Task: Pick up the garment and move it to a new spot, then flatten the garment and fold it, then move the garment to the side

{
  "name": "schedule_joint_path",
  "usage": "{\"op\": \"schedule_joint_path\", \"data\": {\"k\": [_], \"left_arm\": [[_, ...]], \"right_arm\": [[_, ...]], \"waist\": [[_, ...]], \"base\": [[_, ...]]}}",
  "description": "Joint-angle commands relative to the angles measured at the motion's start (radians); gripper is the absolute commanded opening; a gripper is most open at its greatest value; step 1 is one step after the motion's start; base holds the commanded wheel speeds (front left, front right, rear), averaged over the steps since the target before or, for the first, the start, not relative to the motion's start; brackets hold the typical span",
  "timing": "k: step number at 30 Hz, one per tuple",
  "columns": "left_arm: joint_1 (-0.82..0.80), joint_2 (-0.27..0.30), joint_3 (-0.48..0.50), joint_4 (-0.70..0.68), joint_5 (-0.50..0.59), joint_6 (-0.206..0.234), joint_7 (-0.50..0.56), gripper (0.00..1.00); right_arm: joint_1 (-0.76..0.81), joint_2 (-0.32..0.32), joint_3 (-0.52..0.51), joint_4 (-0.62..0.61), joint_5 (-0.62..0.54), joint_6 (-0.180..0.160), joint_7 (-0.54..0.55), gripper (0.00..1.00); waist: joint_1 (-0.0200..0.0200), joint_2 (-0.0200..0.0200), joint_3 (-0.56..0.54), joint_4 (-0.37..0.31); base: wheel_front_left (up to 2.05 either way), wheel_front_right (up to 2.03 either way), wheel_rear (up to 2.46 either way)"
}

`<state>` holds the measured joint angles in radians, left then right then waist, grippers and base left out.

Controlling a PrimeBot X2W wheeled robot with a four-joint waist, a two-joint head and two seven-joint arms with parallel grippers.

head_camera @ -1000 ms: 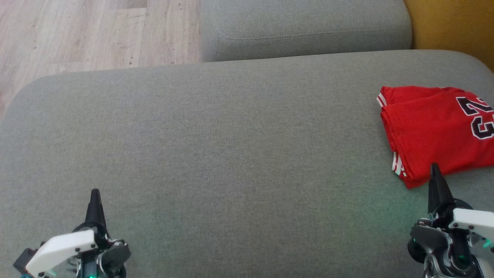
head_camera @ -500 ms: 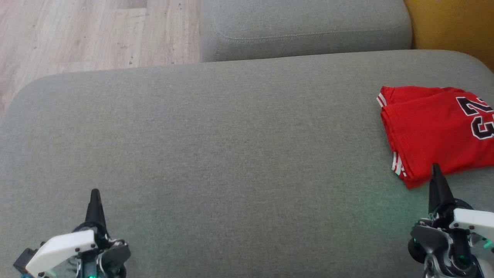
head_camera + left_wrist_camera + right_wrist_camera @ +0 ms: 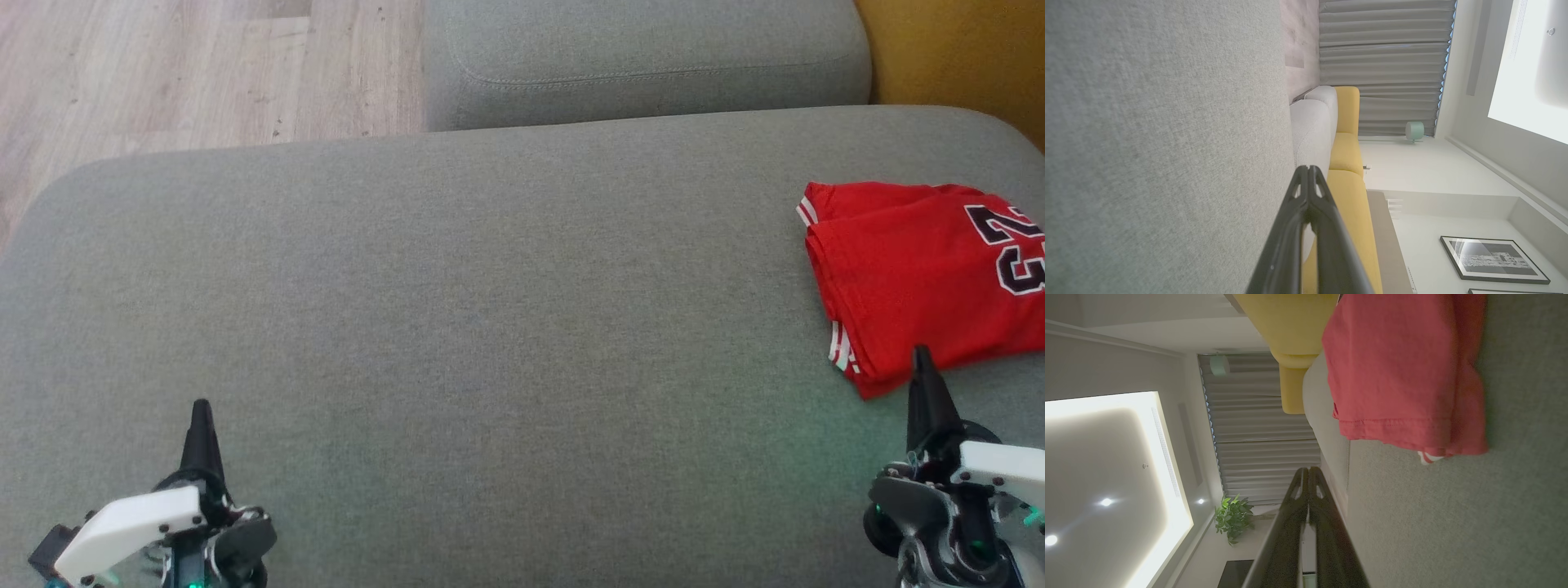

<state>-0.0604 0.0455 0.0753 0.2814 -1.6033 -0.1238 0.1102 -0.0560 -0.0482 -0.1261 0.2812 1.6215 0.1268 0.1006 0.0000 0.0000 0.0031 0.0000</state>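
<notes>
Fingers [image 3: 202,437] of the left gripper [image 3: 201,406] are pressing together on nothing, hovering at the near left of the grey cushion [image 3: 490,310]. The right gripper [image 3: 921,353] is likewise sitting closed and empty, pointing at the folded red garment [image 3: 906,278] lying near it at the cushion's right side. Folding and moving aside are looking finished, with nothing apparently remaining.

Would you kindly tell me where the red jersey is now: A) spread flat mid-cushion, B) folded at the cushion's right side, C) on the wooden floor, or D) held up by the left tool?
B: the jersey lies folded on the cushion near its right side, just beyond the shut right tool.
</notes>
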Motion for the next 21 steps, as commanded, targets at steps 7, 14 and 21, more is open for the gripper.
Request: {"op": "schedule_joint_path", "data": {"k": [7, 14, 21], "left_arm": [[-0.048, 0.005, 0.039, -0.036, -0.005, -0.007, 0.003, 0.00], [-0.048, 0.005, 0.039, -0.036, -0.005, -0.007, 0.003, 0.00], [-0.048, 0.005, 0.039, -0.036, -0.005, -0.007, 0.003, 0.00]], "right_arm": [[-0.051, -0.007, 0.019, -0.037, -0.007, 0.004, 0.007, 0.00], [-0.051, -0.007, 0.018, -0.037, -0.008, 0.004, 0.008, 0.00], [-0.051, -0.006, 0.018, -0.037, -0.009, 0.004, 0.008, 0.00]], "waist": [[0.0000, 0.0000, 0.000, 0.000], [0.0000, 0.0000, 0.000, 0.000], [0.0000, 0.0000, 0.000, 0.000]], "base": [[0.00, 0.00, 0.00], [0.00, 0.00, 0.00], [0.00, 0.00, 0.00]]}}
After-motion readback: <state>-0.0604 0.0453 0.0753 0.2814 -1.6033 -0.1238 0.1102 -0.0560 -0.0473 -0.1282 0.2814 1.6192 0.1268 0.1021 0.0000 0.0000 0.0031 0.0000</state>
